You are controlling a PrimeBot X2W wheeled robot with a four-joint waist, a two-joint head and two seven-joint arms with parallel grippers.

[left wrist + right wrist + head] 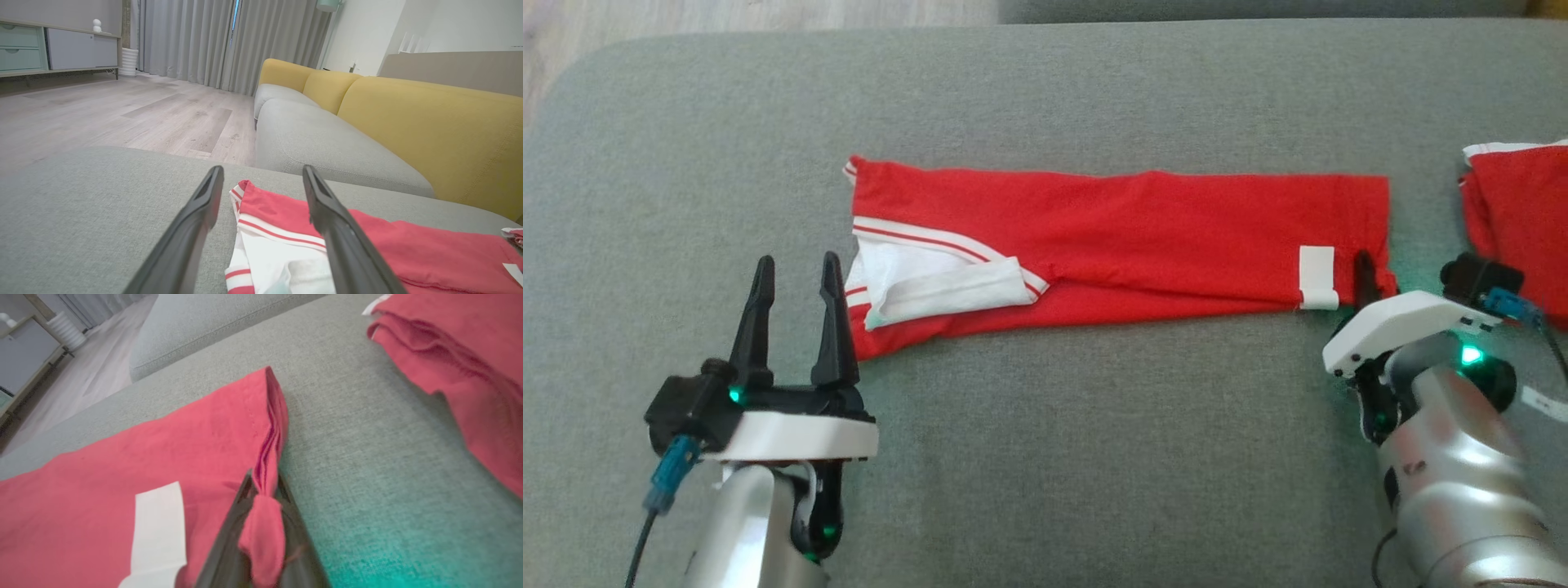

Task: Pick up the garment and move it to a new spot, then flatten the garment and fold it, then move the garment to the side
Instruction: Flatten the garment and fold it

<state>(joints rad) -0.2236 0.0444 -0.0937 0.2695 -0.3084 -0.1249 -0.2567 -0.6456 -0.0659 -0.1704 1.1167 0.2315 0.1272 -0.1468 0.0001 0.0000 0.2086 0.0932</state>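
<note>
At the near left of the surface, left gripper [798,260]: it is hovering just above the grey cushion [1045,457] with its fingers standing wide apart and holding nothing. The tips are pointing toward the far side, past the garment's near left corner, just beside it, probably lining up to take that corner.
At the near right, right gripper [1364,273]: its fingers are pressing together on the garment's near right corner, and a small bunch of red cloth is squeezing out between them. This is likely the grip for carrying that end across in a fold.
Across the middle of the surface, garment [1143,237]: it is lying flat as a long red strip running left to right, so the lengthwise fold is looking done and a crosswise fold is looking due.
Garment's look: a white collar [931,282] with red stripes is showing at the left end. A white tag [1316,273] is wrapping over the near edge beside the right gripper, and stacked layers are showing along the right end.
At the right edge of the surface, second red piece [1515,220]: it is lying folded, apart from the garment.
Beyond the far left corner, floor [727,16]: pale wood is showing.
</note>
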